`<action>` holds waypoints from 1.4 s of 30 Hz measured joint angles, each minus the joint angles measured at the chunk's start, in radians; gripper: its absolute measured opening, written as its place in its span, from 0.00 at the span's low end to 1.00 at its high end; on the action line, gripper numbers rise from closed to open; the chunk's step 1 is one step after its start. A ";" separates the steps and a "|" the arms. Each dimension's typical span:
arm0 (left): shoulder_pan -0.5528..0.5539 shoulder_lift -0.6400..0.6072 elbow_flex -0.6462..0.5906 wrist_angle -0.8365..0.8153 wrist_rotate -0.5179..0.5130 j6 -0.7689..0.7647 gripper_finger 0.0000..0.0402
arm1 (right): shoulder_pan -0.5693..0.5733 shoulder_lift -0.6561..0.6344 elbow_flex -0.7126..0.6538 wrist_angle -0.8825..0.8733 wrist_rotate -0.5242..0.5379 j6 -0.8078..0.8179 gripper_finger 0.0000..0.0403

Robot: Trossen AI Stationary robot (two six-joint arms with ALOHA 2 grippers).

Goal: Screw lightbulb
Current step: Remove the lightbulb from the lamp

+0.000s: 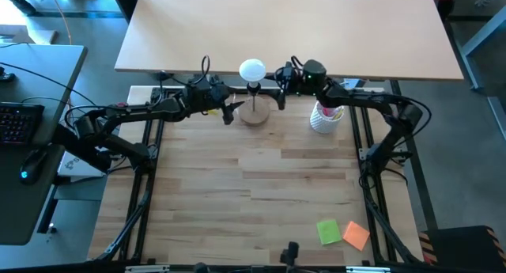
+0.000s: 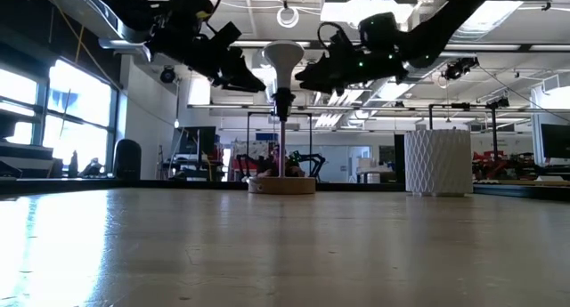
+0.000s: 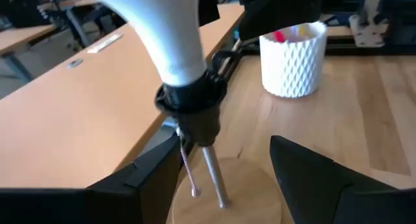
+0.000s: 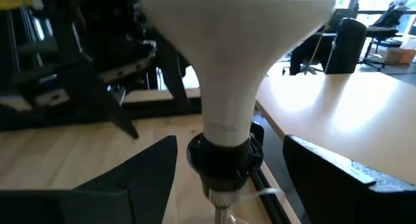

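Wooden table (image 1: 261, 194) below, both arms stretched across its far edge toward one spot, elbows back near the side rails, wrists angled inward and slightly down so the two grippers face each other. Round wooden lamp base (image 1: 254, 115) at the far middle, thin stem rising to a black socket (image 3: 192, 97). Lightbulb (image 1: 252, 69) already seated upright in that socket, globe on top, cone neck running down into the collar. Left gripper (image 1: 229, 108) just beside the stem on one side, fingers spread wide, holding nothing. Right gripper (image 1: 278, 89) just beside the bulb on the other side, fingers likewise wide and empty. White lattice cup (image 1: 325, 117) with pink items standing near the right arm, clear of the work. Judged from the seating: threading probably at or near its end. To finish well: steady the base low down with one gripper, close the other gently on the cone neck rather than the globe, turn in short strokes, release and regrip, keep the axis straight above the socket, stop at first firm resistance.
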 joint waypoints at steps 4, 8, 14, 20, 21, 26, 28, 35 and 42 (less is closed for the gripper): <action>-0.008 0.000 0.000 -0.022 -0.010 -0.024 0.56 | 0.001 0.074 0.007 0.102 0.000 0.060 0.69; -0.028 -0.001 0.000 -0.037 -0.049 -0.027 0.54 | 0.007 0.140 0.058 0.111 -0.003 0.081 0.69; -0.056 -0.001 0.000 -0.039 -0.101 -0.027 0.52 | 0.033 0.195 0.122 0.115 -0.008 0.076 0.68; -0.071 -0.001 0.000 -0.053 -0.104 -0.028 0.51 | 0.047 0.195 0.129 0.117 -0.008 0.068 0.52; -0.074 -0.001 0.000 -0.052 -0.104 -0.028 0.51 | 0.047 0.195 0.129 0.114 -0.008 0.079 0.48; -0.093 -0.006 0.000 -0.079 -0.170 -0.036 0.51 | 0.051 0.191 0.129 0.105 0.005 0.148 0.33; -0.107 -0.022 -0.001 -0.120 -0.229 -0.036 0.51 | 0.063 0.186 0.129 0.102 0.013 0.177 0.33; -0.157 -0.095 -0.001 -0.214 -0.356 -0.040 0.51 | 0.153 0.140 0.129 0.024 0.095 0.244 0.33; -0.217 -0.180 -0.001 -0.292 -0.446 -0.062 0.51 | 0.284 0.130 0.131 -0.064 0.313 0.193 0.33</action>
